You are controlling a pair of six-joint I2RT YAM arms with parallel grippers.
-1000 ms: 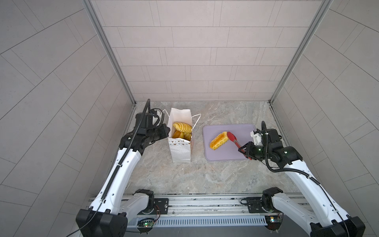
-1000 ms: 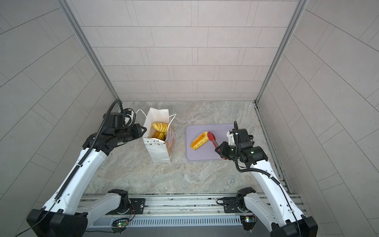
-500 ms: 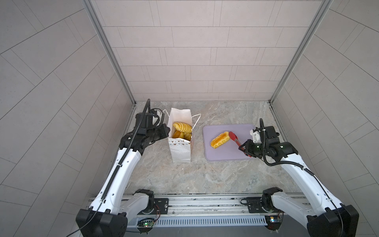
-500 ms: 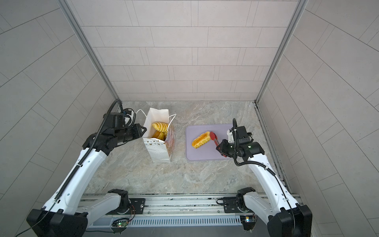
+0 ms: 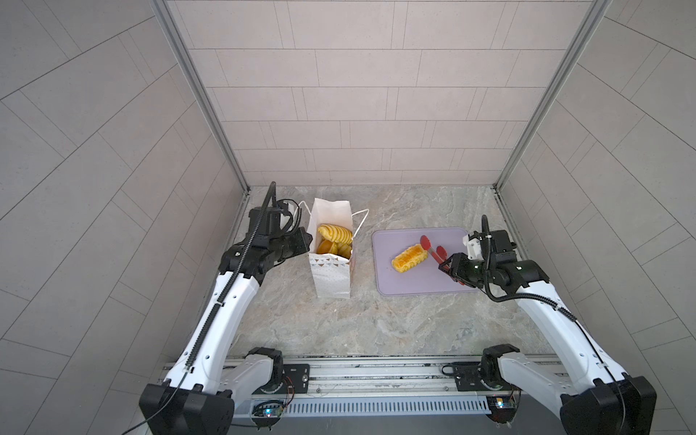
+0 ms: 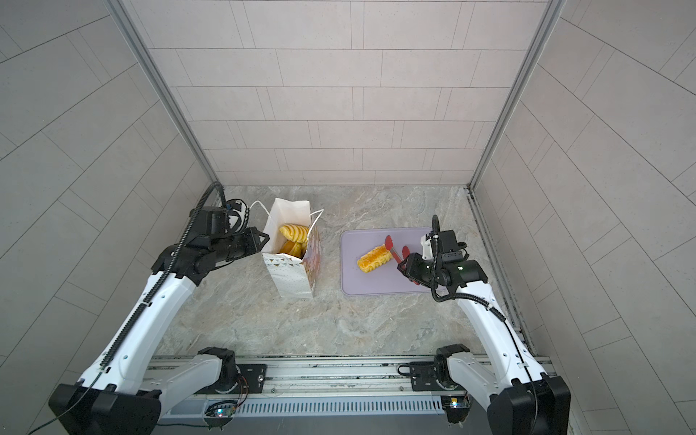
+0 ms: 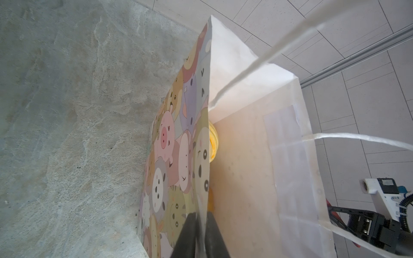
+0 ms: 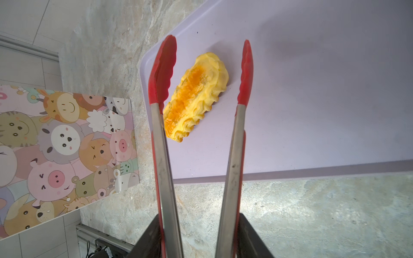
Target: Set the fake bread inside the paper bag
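We see the left arm point(image 5: 229, 305) and the right arm point(image 5: 550, 312) with white links and black joints; a black cable point(image 5: 216, 309) runs along each. The left gripper point(image 5: 307, 244) and the right gripper point(image 5: 446, 265) are black.

You've got a grey marbled stone-look surface point(image 5: 376, 324) here. Standing upright on its left part is the tall white paper bag with pastel cartoon animal faces point(image 5: 331, 277). A flat lilac rectangular tray point(image 5: 418, 284) lies near it on the right, with a gap between them.
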